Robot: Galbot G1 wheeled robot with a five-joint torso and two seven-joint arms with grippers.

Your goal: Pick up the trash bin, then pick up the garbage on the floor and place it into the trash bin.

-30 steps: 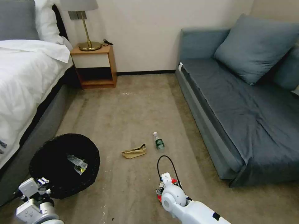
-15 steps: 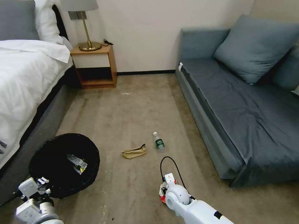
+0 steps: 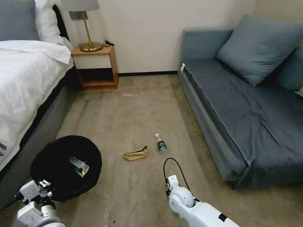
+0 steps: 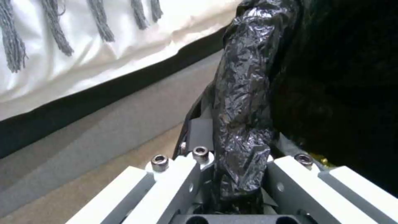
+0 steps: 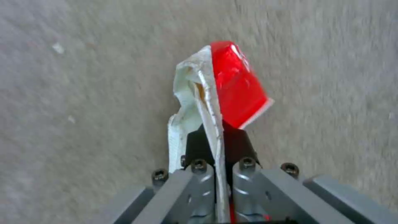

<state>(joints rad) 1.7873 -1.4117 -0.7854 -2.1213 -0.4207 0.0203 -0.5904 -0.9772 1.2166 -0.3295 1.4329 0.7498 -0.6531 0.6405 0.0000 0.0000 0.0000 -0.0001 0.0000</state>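
At the frame's bottom I had the right gripper [image 5: 219, 146] pinched tight on the red wrapper [image 5: 238, 84], the left gripper [image 4: 232, 165] clamped on the bin [image 3: 66, 167] rim at lower left to carry it, scrap [image 3: 136, 154] and bottle [image 3: 161, 143] waiting mid-floor beyond.

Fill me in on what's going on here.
The robot is clearing litter off a bedroom floor. Its left gripper is clamped on the bag-lined rim of the black trash bin, beside the bed, with one wrapper already inside. Its right gripper is pinching a red-and-white wrapper just above the carpet. A tan paper scrap and a small bottle lie on the floor ahead.
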